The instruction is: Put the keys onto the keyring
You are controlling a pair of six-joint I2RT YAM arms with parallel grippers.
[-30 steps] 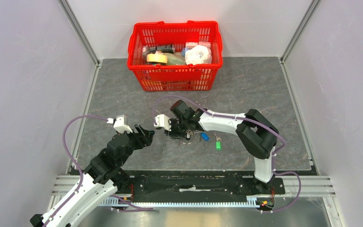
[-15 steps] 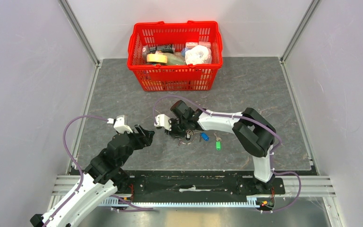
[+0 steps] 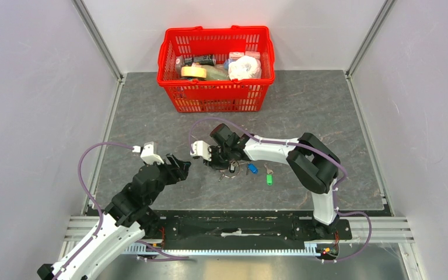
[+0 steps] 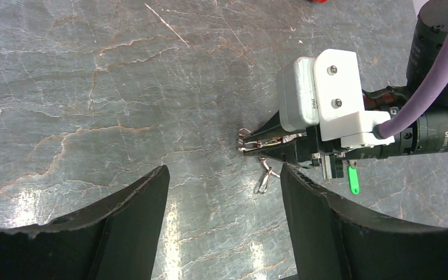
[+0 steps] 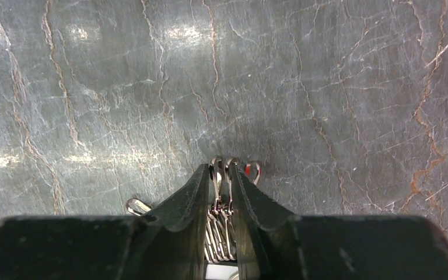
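Keyring [image 5: 216,165]: thin silvery wire loop carrying small silvery keys, between the part-open tapered black fingers of the right gripper [image 5: 220,168], low over the veined grey stone desk [image 3: 326,116], about mid-desk.
Blue-headed key [image 3: 252,169], green-headed key [image 3: 269,179]: lying loose just right of it.
Left gripper [image 4: 221,192]: jaws spread, empty, left of the ring.
Change from earlier frames: right elbow shifted slightly; loose keys unmoved.

At far centre of desk [image 3: 326,116]: basket [image 3: 219,96]. Before basket, near desk centre: right tool [image 4: 242,144], pointing left, part-open around keyring [image 5: 220,166]. Just left of right tool, not touching: left tool [image 3: 182,165], fingers spread, facing it. On desk right of keyring: first key [image 3: 252,169], close by; second key [image 3: 269,179], further right and nearer the arm bases.
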